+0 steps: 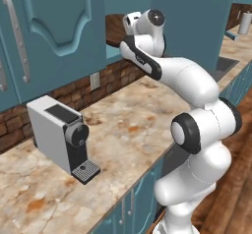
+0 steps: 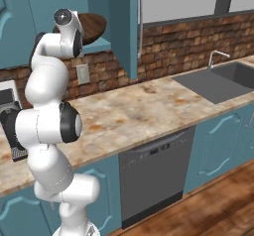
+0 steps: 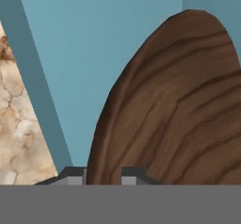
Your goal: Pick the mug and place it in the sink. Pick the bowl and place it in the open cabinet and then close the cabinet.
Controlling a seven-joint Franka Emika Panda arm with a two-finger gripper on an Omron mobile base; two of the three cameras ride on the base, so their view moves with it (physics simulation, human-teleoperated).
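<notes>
The brown wood-look bowl (image 3: 174, 110) sits inside the open cabinet (image 2: 101, 45), just above its pale teal shelf. I cannot tell if it touches the shelf. My gripper (image 3: 103, 177) reaches into the cabinet and is shut on the bowl's rim, one dark fingertip on each side of it. The bowl (image 2: 94, 26) shows past my wrist, and in the left base view the bowl (image 1: 115, 29) lies behind the hand. The cabinet door (image 2: 125, 29) stands swung out to the right, with its silver handle (image 2: 140, 27) along the edge. The dark sink (image 2: 222, 81) lies at the far right. The mug is out of view.
A white coffee machine (image 1: 61, 134) stands on the marble counter (image 1: 133, 125) to the left of the arm. A chrome faucet (image 2: 216, 56) rises behind the sink. A dishwasher (image 2: 154, 173) sits below the counter. The open door (image 1: 189, 16) hangs over the counter beside my arm.
</notes>
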